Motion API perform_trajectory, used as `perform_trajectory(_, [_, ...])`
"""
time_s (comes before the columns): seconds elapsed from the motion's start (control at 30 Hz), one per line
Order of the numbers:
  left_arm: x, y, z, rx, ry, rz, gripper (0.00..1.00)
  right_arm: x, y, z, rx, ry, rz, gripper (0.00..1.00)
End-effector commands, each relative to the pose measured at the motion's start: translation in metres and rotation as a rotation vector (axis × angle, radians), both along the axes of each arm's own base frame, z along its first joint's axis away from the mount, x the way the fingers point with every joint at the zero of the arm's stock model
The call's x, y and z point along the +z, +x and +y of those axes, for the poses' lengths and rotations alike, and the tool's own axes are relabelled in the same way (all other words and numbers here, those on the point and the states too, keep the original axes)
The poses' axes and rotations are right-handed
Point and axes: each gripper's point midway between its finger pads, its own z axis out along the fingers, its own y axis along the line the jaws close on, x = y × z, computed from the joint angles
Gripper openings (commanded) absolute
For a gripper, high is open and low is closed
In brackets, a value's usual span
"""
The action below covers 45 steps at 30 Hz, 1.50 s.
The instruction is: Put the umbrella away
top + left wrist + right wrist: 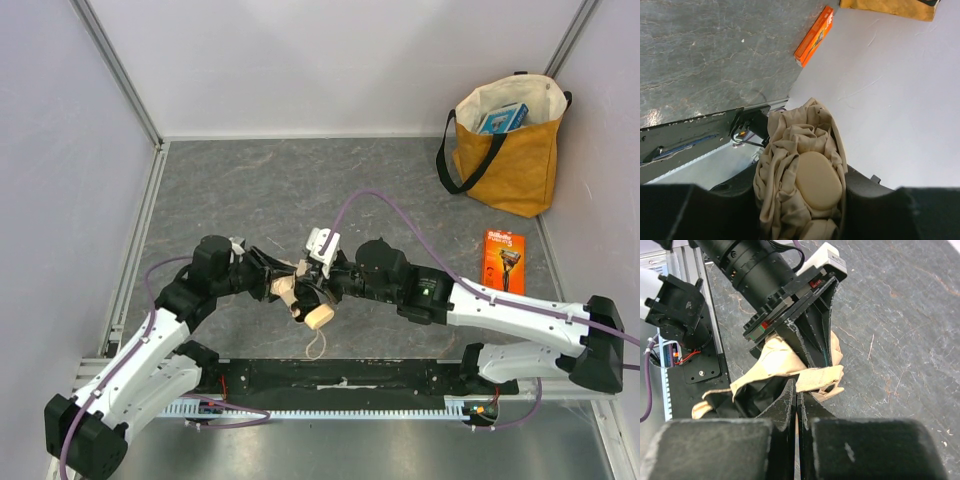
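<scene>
The umbrella (288,287) is a crumpled beige bundle held above the table between both arms, its wooden knob handle (320,317) and cord loop (315,348) hanging below. My left gripper (272,280) is shut on the folded fabric. In the left wrist view the umbrella (800,165) fills the gap between the black fingers (875,205) of the left gripper (802,205). My right gripper (312,283) meets it from the right. In the right wrist view the right gripper (797,390) is shut on a thin beige strap (820,377) of the umbrella (772,360).
A mustard-yellow tote bag (510,150) with black straps stands open at the back right, a blue item inside. An orange razor pack (504,262) lies flat in front of it. The black base rail (340,378) runs along the near edge. White walls enclose the table.
</scene>
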Motion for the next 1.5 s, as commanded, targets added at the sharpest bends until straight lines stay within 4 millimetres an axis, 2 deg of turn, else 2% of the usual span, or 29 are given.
perform_trajectory(0.0, [-0.074, 0.012, 0.048, 0.176, 0.331, 0.09, 0.02, 0.17, -0.049, -0.009, 0.182, 0.482, -0.241, 0.0])
perform_trajectory(0.27, [-0.056, 0.025, 0.08, 0.23, 0.55, -0.013, 0.02, 0.156, -0.047, 0.007, 0.228, 0.372, -0.277, 0.0])
perform_trajectory(0.43, [-0.048, 0.032, 0.1, 0.263, 0.679, -0.046, 0.02, 0.145, -0.045, 0.026, 0.258, 0.29, -0.323, 0.0])
perform_trajectory(0.63, [-0.046, 0.04, 0.107, 0.274, 0.746, -0.058, 0.02, 0.143, -0.046, 0.05, 0.251, 0.218, -0.402, 0.0])
perform_trajectory(0.83, [-0.038, 0.045, 0.101, 0.265, 0.725, -0.077, 0.02, 0.131, -0.056, 0.066, 0.241, 0.171, -0.427, 0.0])
perform_trajectory(1.0, [-0.045, 0.05, 0.1, 0.25, 0.771, -0.099, 0.02, 0.127, -0.052, 0.066, 0.15, 0.184, -0.435, 0.0])
perform_trajectory(1.03, [-0.05, 0.052, 0.1, 0.244, 0.797, -0.104, 0.02, 0.117, -0.051, 0.066, 0.135, 0.159, -0.447, 0.0])
perform_trajectory(1.13, [-0.059, 0.063, 0.102, 0.24, 0.87, -0.154, 0.02, 0.087, -0.03, 0.062, 0.024, 0.088, -0.466, 0.0])
perform_trajectory(1.2, [-0.063, 0.072, 0.098, 0.232, 0.908, -0.217, 0.02, 0.075, -0.014, 0.058, -0.05, 0.117, -0.42, 0.0])
perform_trajectory(1.3, [-0.053, 0.086, 0.085, 0.195, 0.933, -0.405, 0.02, 0.079, 0.016, 0.036, -0.162, 0.263, -0.301, 0.0])
perform_trajectory(1.37, [-0.051, 0.089, 0.09, 0.21, 0.975, -0.456, 0.02, 0.086, 0.014, 0.026, -0.168, 0.31, -0.306, 0.0])
perform_trajectory(1.47, [-0.051, 0.093, 0.087, 0.17, 1.011, -0.457, 0.02, 0.085, 0.003, 0.035, -0.091, 0.278, -0.323, 0.0])
